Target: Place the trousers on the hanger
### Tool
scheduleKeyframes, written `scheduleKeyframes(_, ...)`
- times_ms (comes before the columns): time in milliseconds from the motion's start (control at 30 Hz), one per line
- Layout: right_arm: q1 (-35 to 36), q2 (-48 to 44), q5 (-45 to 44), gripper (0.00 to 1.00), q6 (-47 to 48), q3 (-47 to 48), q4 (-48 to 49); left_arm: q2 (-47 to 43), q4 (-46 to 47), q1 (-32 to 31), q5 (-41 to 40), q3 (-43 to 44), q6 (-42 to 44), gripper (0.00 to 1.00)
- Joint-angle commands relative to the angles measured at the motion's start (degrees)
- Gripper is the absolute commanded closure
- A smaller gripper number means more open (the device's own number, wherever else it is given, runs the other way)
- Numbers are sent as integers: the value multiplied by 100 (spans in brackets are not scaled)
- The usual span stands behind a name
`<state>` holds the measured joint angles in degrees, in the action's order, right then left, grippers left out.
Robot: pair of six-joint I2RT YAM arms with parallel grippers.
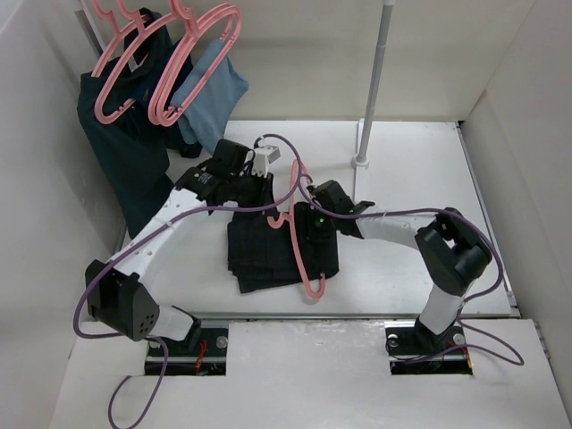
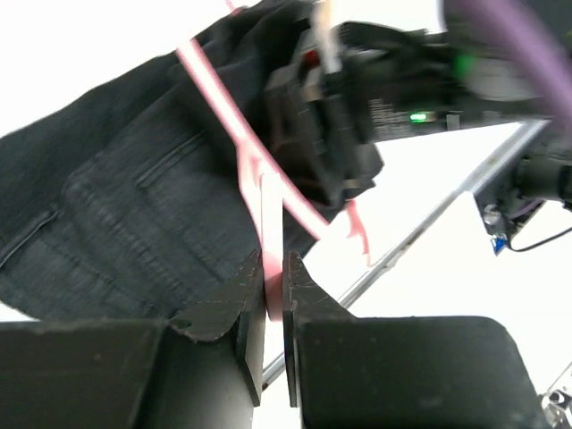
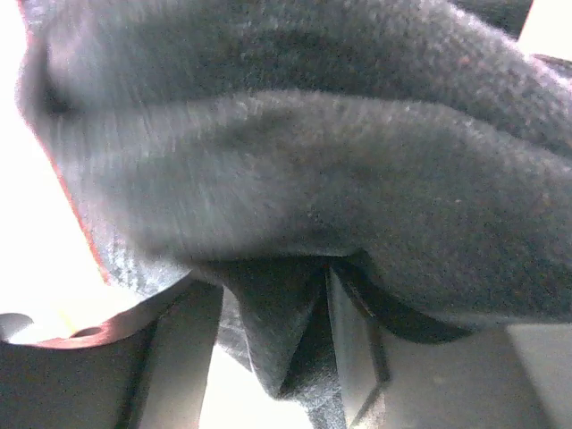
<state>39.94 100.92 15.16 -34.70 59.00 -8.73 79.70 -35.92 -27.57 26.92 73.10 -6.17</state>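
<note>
The hanger (image 2: 223, 105) is seen pinched in the left jaws only from the left wrist; the trousers (image 3: 313, 179) are shown between the spread right jaws only from the right wrist.

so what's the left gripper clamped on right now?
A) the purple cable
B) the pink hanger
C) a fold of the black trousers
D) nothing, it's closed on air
B: in the left wrist view the left gripper has both fingers pressed against a pink strip of the hanger, while the trousers lie behind it, not between the fingers.
</note>
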Motion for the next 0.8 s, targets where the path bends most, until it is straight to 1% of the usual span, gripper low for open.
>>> scheduleKeyframes(0,13,279,127,41,287,59,258,-262,270,-116,700,757,275,100)
scheduleKeyframes(33,13,279,128,41,288,59,258,-262,270,-117,762,758,275,100)
scheduleKeyframes(133,13,-185,49,36,472,6,101,-262,270,-196,824,610,275,100)
scheduleKeyframes(167,13,-518,-64,32,612,76,-266,-262,270,-196,763,539,275,100)
scheduleKeyframes(233,74,-792,-441,27,832,425,-855,-262,322,-196,561,303,275,100)
scheduleKeyframes(267,75,-915,-530,24,937,541,-1380,-262,323,-196,560,232,275,100)
scheduleKeyframes(333,75,-1285,-584,16,1184,700,-1753,-262,375,-196,403,178,275,100)
scheduleKeyframes(400,22,-1626,-488,16,1290,902,-2174,-262,375,-196,350,178,222,100)
scheduleKeyframes(500,-197,-1909,-426,16,1360,973,-2388,-201,375,-196,349,249,222,100)
scheduleKeyframes(567,-311,-2155,-199,21,1255,781,-2257,-148,375,-196,297,310,222,100)
scheduleKeyframes(600,-434,-2156,-119,26,1255,527,-2151,-148,375,-196,297,362,222,100)
scheduleKeyframes(633,-504,-2208,-66,46,1107,420,-1950,-148,375,-196,297,363,222,100)
scheduleKeyframes(700,-706,-2130,66,71,957,235,-1686,-148,375,-196,235,415,275,100)
scheduleKeyframes(733,-777,-2077,162,89,869,43,-1258,-96,375,-196,235,416,275,100)
scheduleKeyframes(767,-891,-1911,346,98,694,-124,-993,-95,375,-257,235,468,275,100)
